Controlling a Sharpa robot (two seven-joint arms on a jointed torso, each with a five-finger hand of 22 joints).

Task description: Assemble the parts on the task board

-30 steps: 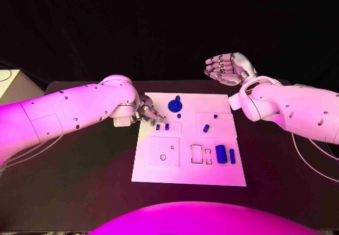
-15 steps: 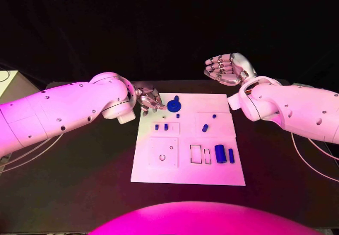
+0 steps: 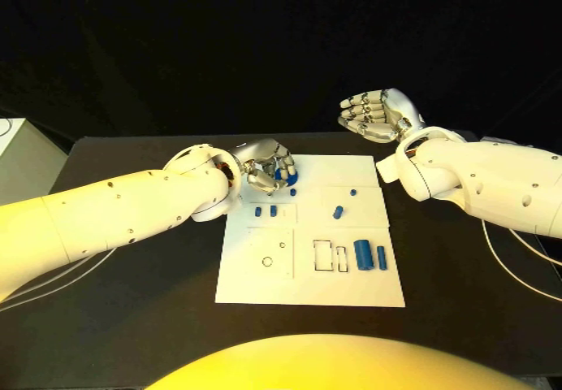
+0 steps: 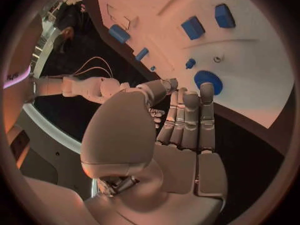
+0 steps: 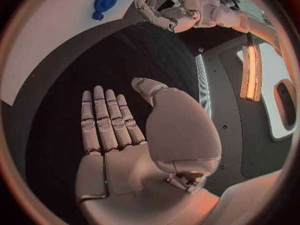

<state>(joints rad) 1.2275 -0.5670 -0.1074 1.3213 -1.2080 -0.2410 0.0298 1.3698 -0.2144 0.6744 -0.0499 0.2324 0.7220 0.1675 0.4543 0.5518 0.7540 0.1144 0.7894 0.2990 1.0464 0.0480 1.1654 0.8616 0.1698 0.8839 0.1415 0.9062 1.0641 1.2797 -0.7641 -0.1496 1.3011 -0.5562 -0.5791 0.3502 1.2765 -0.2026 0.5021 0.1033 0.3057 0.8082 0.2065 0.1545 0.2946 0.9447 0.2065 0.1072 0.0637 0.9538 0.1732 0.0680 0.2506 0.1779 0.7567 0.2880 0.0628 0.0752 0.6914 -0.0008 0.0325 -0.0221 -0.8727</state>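
The white task board (image 3: 310, 280) lies mid-table. A blue gear (image 3: 289, 175) (image 4: 207, 81) (image 5: 105, 1) sits near its far left corner. My left hand (image 3: 267, 166) (image 4: 184, 130) hovers right beside the gear, fingers curled and part open, holding nothing; its fingertips (image 4: 206, 91) reach the gear's edge. Two small blue pieces (image 3: 265, 211) stand just nearer than the gear. A blue cylinder (image 3: 363, 256) and a thin blue bar (image 3: 381, 257) lie at the right. My right hand (image 3: 377, 114) (image 5: 109, 122) is raised beyond the board's far right corner, palm flat, empty.
A small blue peg (image 3: 293, 192), a slanted piece (image 3: 337, 213) and a dot-like piece (image 3: 352, 193) lie mid-board. Two rectangular slots (image 3: 330, 255) and a round hole (image 3: 267, 262) show in the near half. A pale box (image 3: 18, 146) stands at the table's far left.
My left hand has moved away from the two small pieces toward the far edge and now sits at the gear. The right hand has not moved.
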